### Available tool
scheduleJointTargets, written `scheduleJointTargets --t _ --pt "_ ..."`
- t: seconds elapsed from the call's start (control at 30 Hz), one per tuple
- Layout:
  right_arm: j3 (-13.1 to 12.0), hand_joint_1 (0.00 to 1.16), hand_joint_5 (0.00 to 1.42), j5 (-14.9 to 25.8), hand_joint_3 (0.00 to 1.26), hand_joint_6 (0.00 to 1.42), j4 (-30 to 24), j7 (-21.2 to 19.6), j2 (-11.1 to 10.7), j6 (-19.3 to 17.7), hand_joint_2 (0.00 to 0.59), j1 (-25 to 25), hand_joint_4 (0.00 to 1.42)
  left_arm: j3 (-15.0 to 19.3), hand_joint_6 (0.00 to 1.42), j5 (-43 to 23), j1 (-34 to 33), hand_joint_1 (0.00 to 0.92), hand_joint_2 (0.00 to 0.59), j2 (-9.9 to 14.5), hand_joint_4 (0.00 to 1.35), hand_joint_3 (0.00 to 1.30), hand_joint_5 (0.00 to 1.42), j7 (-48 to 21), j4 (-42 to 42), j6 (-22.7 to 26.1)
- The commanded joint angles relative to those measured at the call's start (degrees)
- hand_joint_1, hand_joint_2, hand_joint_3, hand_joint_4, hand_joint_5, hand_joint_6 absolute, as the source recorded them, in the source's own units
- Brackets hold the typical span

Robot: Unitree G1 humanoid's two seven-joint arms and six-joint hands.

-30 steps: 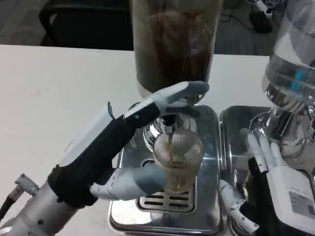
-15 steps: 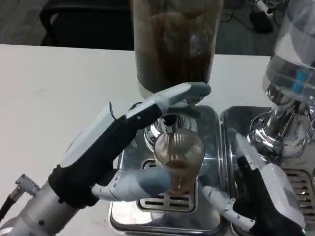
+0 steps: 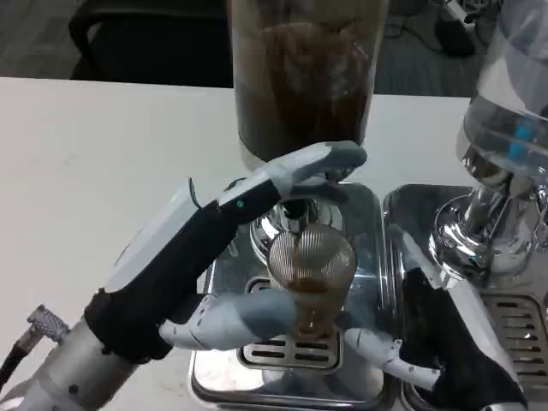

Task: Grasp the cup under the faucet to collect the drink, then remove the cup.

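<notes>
- Brown drink was seen in the cup (image 3: 312,276), standing under the faucet (image 3: 295,205) at middle frame, below the left hand (image 3: 205,257).
- Right hand (image 3: 437,347), lower right, was spread, holding nothing.
- Removal was judged not yet done.

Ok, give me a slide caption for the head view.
Left hand is at the dark drink dispenser's tap above the cup while brown liquid collects; right hand approaches.
</notes>
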Motion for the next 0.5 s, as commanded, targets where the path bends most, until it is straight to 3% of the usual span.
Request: scheduleJointTargets --t 0.03,0.17,0.5 --pt "-0.1 0.63 0.0 1.4 0.0 0.0 2.1 -0.7 1.7 -2.6 0.204 -1.6 0.0 -0.6 0.24 1.2 0.9 0.0 0.119 0.1 0.13 0.2 0.32 -0.5 -0.6 0.3" --pt "-0.3 0.63 0.0 1.5 0.0 0.0 4.6 -1.9 3.5 -3.9 0.204 -2.9 0.0 -0.8 0.24 1.1 0.8 0.0 0.119 0.1 0.13 0.21 0.32 -0.5 -0.7 0.4" --pt "-0.6 0.66 0.0 3.2 0.0 0.0 8.5 -1.6 5.0 -8.2 0.208 -5.1 0.0 -0.8 0.24 0.9 0.6 0.0 0.119 0.1 0.14 0.21 0.32 -0.6 -0.9 0.8"
